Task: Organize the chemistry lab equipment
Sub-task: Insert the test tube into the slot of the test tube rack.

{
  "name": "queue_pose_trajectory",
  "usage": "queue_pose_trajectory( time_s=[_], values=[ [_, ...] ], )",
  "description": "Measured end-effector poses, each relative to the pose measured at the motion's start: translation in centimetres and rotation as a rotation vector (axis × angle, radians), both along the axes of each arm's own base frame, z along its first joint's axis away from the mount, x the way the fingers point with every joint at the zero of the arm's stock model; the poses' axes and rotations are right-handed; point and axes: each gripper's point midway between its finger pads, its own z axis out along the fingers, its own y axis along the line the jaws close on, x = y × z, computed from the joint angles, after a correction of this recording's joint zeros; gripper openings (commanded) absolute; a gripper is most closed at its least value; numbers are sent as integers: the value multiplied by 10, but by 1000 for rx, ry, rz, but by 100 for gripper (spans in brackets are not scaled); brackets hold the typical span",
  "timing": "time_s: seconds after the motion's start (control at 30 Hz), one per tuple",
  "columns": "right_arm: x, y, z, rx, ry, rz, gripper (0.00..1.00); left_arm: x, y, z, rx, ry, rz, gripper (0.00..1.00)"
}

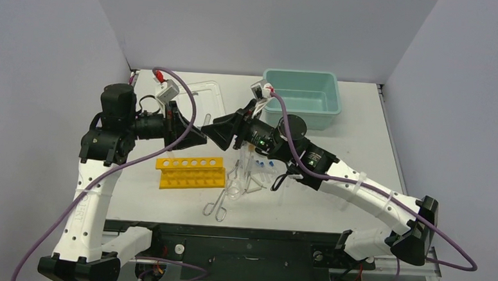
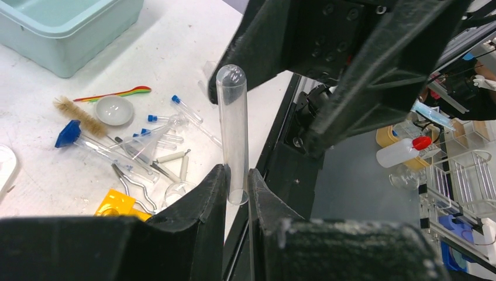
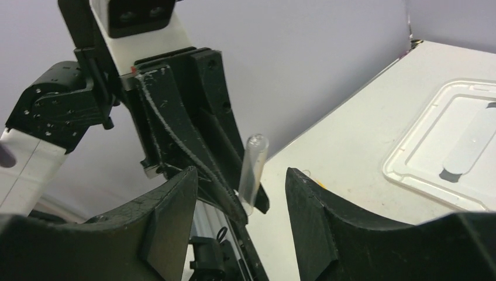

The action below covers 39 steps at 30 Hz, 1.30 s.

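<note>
While both arms are meeting in the air just beyond the yellow holed rack [image 1: 191, 173], we are looking down on a white table [image 1: 361, 153] with lab items scattered on it. Left of the rack, the left arm is reaching inward. The left gripper [image 1: 198, 136] is hanging above the table past the rack's far edge and pointing right. Its jaws are clenching the open end of a clear glass tube [image 2: 233, 129], whose rounded closed end is pointing up and toward the back of the table.

Just right of that, still past the rack's far edge, the right gripper [image 1: 216, 133] is facing the left one. Its jaws are standing released and about half open. In the right wrist view the tube is showing in the gap between the fingers [image 3: 175, 199], touching neither.

Near the rack's right end, metal loop-handled tongs [image 1: 217, 206] are lying on the table. Right of the rack, more glass tubes [image 1: 247, 179] are lying in a loose pile with blue-capped vials [image 1: 268, 162] beside them. The left wrist view is also showing a tan-bristled brush [image 2: 79, 116] and a round dish [image 2: 114, 110] in that pile. Far beyond the rack and to its right, a teal tub [image 1: 303, 98] is sitting at the back of the table.
</note>
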Motion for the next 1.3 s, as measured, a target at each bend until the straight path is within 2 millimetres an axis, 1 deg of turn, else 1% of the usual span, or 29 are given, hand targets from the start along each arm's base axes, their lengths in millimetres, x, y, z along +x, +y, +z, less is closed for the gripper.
queue_pose_trajectory(
  time_s=[0.17, 0.37, 0.67, 0.73, 0.8, 0.83, 0.97, 1.03, 1.2, 1.3],
  values=[
    [-12, 0, 4, -49, 11, 69, 52, 0, 2, -5, 25, -13, 5, 0],
    [-16, 2, 9, -78, 16, 98, 49, -1, 4, -9, 45, -20, 7, 0],
    [-8, 12, -14, -191, 52, 99, 40, -5, 5, -11, 67, -31, 2, 0],
    [-7, 12, -17, -207, 54, 97, 37, -5, 5, -12, 69, -30, 3, 0],
    [-6, 13, -18, -218, 55, 91, 31, -6, 5, -13, 71, -28, 1, 0],
    [-6, 12, -19, -221, 56, 89, 26, -6, 5, -13, 73, -29, 1, 0],
    [-4, 10, -20, -235, 51, 76, 15, -7, 6, -16, 88, -33, -1, 0],
    [-3, 10, -18, -238, 44, 73, 12, -7, 7, -18, 101, -41, 0, 0],
    [-5, 9, -16, -245, 45, 78, 11, -7, 7, -17, 115, -75, -6, 0],
    [-3, 12, -18, -249, 48, 81, 15, -6, 8, -18, 123, -78, 0, 0]
  ],
)
